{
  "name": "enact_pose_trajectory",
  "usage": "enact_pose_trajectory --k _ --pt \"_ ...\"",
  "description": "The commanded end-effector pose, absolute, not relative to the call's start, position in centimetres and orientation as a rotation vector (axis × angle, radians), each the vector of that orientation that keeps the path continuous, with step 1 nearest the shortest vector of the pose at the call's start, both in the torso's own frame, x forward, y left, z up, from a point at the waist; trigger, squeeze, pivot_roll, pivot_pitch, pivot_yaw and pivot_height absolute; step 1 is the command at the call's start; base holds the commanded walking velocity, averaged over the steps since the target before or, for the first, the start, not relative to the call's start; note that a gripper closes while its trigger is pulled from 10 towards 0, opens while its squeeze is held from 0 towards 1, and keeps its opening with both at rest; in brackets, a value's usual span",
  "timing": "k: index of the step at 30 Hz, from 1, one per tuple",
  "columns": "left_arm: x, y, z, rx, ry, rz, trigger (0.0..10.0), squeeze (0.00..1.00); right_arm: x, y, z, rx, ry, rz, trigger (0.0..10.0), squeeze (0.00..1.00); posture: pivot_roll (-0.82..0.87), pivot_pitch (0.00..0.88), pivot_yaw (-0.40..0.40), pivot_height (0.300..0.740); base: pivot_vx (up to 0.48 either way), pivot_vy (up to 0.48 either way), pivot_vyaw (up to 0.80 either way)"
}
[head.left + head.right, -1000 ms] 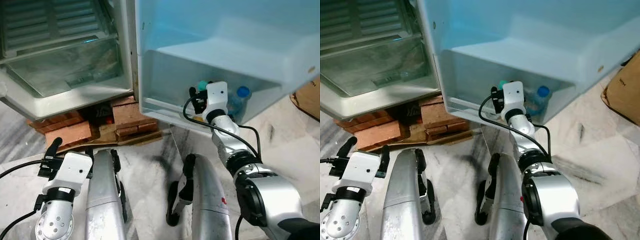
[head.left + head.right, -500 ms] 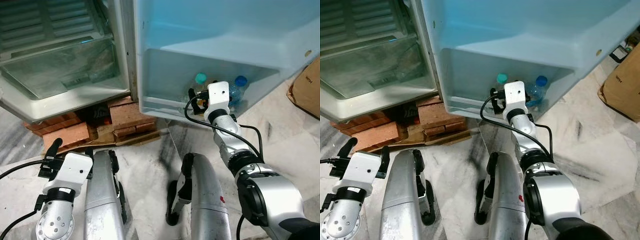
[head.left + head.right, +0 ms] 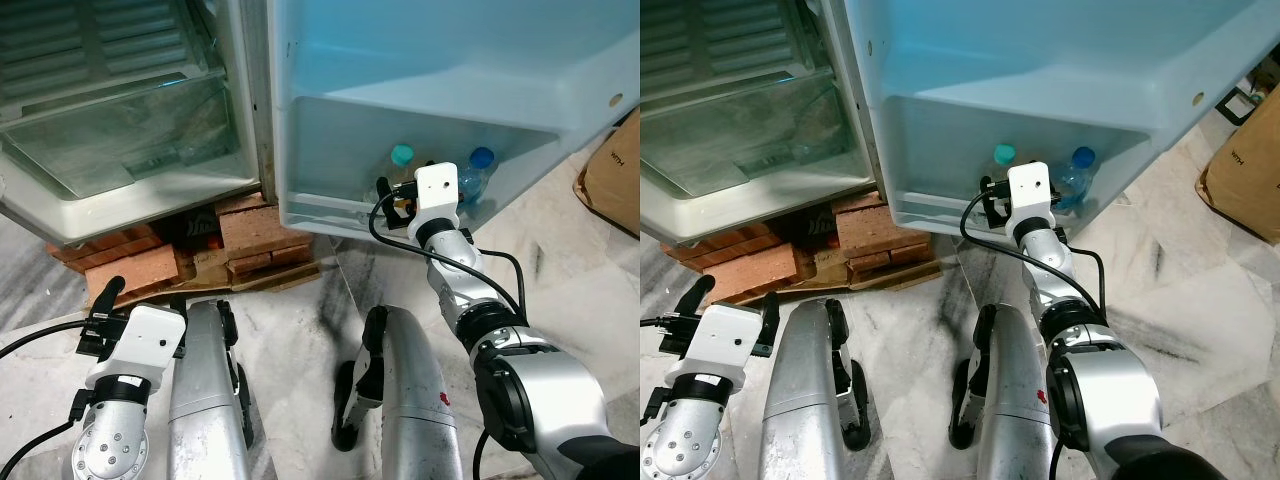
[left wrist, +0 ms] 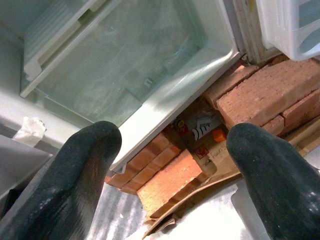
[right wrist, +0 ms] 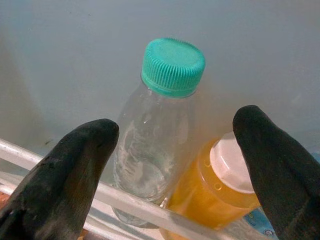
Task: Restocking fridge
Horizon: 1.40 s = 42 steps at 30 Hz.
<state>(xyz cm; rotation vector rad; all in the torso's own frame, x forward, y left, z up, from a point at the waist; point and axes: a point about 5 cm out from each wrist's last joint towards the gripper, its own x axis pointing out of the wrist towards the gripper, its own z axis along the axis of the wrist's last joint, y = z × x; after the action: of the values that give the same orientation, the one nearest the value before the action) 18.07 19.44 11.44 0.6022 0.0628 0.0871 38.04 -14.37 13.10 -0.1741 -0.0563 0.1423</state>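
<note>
Right tool's [image 5: 175,150] camera housing blocks most of the green-capped bottle [image 3: 481,160] in the door shelf [image 3: 330,215], just the cap and a bit of neck peek out. The orange bottle's [image 5: 215,192] base runs off the wrist view's edge. Cardboard box [image 3: 1245,170] is cut off too.

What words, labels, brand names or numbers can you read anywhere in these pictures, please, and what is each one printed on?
"HUM": dark letters on the brown cardboard box at the right edge; the word is cut off.
Red mark on the robot's right leg: too small to read.
Print on the flattened packaging under the fridge, among the bricks: too blurred to read.
The green-capped bottle and the orange bottle show no readable label.
</note>
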Motion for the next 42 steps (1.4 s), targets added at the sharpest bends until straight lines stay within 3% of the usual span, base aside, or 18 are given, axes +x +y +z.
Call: enact_pose_trajectory --k 1,4,13,19,20,21,29,42 --pt "19.4 19.5 10.2 0.6 0.083 0.094 10.0 0.0 36.6 -14.5 12.7 -0.082 -0.122 0.172 10.0 1.0 0.16 0.15 -0.045 0.532 0.0 0.0 0.0" --pt "22.1 19.5 9.8 0.578 0.057 0.117 10.0 0.0 33.7 -14.0 13.4 0.044 -0.248 0.247 10.0 1.0 0.15 0.144 -0.047 0.532 0.0 0.0 0.0" --pt "22.2 19.5 9.8 0.577 0.056 0.116 10.0 0.0 33.6 -13.9 13.1 0.047 -0.233 0.256 10.0 1.0 0.15 0.143 -0.048 0.532 0.0 0.0 0.0" --pt "21.9 19.5 9.1 0.566 0.067 0.142 10.0 0.0 29.5 -14.7 10.6 0.07 -0.153 0.27 10.0 1.0 0.14 0.118 -0.062 0.532 0.0 0.0 0.0" --pt "22.0 19.6 9.0 0.569 0.067 0.144 10.0 0.0 29.0 -14.7 10.7 0.079 -0.142 0.268 10.0 0.76 0.14 0.114 -0.059 0.532 0.0 0.0 0.0" --pt "22.1 19.6 8.9 0.572 0.066 0.145 10.0 0.0 28.6 -14.6 10.7 0.096 -0.128 0.269 10.0 0.0 0.14 0.113 -0.059 0.532 0.0 0.0 0.0" --pt "23.1 18.7 9.0 0.562 0.039 0.111 10.0 0.0 27.5 -14.6 10.9 0.115 -0.132 0.2 10.0 0.0 0.12 0.094 -0.05 0.541 0.0 0.0 0.0" --pt "24.1 18.4 9.1 0.546 0.007 0.09 10.0 0.0 28.3 -14.9 11.3 0.13 -0.097 0.143 10.0 0.0 0.11 0.074 -0.05 0.636 0.0 0.0 0.0"
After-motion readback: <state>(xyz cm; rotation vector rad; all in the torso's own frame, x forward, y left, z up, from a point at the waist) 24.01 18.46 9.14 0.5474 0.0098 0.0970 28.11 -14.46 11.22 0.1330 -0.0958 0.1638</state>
